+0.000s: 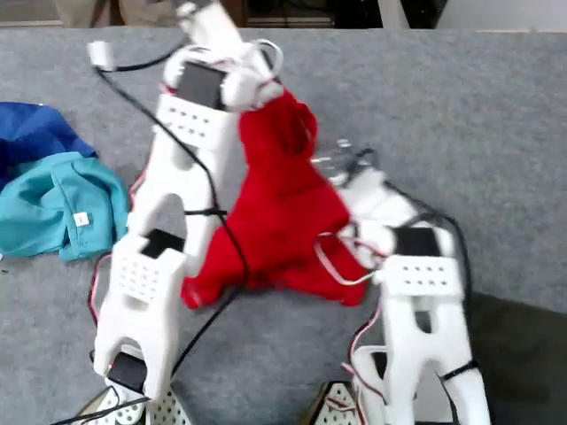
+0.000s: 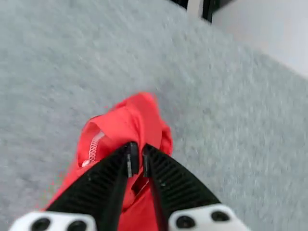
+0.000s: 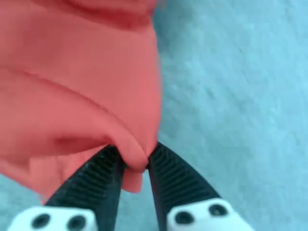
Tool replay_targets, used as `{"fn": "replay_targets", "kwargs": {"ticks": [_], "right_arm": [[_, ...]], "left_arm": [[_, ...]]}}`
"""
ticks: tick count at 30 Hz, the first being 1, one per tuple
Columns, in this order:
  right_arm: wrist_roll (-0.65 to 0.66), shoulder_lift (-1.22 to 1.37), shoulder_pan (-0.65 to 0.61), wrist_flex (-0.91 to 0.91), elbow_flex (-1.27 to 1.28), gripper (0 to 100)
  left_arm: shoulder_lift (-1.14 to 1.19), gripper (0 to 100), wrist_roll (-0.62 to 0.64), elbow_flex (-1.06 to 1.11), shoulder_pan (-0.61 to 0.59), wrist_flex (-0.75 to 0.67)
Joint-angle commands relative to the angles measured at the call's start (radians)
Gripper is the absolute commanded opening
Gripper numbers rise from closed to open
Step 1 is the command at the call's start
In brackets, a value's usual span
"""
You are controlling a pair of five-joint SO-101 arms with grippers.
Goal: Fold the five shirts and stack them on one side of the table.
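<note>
Three shirts in sight: teal shirt (image 1: 62, 208) and blue shirt (image 1: 31, 133) heaped at the left of the table (image 1: 496, 106), fold quality unclear. Left gripper (image 2: 137, 161) and right gripper (image 3: 137, 161) each pinch red shirt (image 1: 283, 212), held up mid-table — most work likely remains.

Blue shirt (image 1: 31, 133), dark cloth (image 1: 523, 345) cut off at high view's edges; red shirt (image 1: 283, 212) partly behind left arm (image 1: 177, 142).

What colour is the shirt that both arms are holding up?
The shirt is plain red, seen best in the high view.
</note>
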Motion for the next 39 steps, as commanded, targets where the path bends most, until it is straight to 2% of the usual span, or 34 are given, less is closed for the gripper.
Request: {"fn": "replay_targets", "kwargs": {"ticks": [1,4,7,14,18,22,26,32,35,39], "right_arm": [[0.114,-0.012,0.145,-0.012,0.002,0.5],[0.259,-0.012,0.182,0.063,0.002,0.5],[0.316,-0.012,0.214,0.123,0.004,5.0],[0.422,-0.015,0.337,0.138,0.002,26.7],[0.463,-0.016,0.4,0.135,-0.007,27.4],[0.471,-0.016,0.424,0.137,-0.024,27.4],[0.471,-0.018,0.455,0.164,-0.084,27.4],[0.474,-0.012,0.547,0.212,-0.217,27.4],[0.476,-0.012,0.596,0.204,-0.263,27.4],[0.474,-0.012,0.615,0.204,-0.302,27.4]], "left_arm": [[0.044,2,-0.008,-0.071,0.078,-0.018],[0.114,2,-0.008,-0.097,0.146,-0.018],[0.174,2,-0.008,-0.1,0.186,-0.014],[0.206,24,0.014,-0.101,0.163,0.063],[0.206,24,0.086,-0.204,0.121,0.141],[0.206,24,0.083,-0.345,0.083,0.232],[0.206,24,0.075,-0.414,0.011,0.239],[0.136,24,-0.112,-0.304,-0.041,0.242],[0.033,20,-0.311,-0.173,-0.034,0.244],[-0.159,15,-0.443,0.083,0.005,0.244]]}}
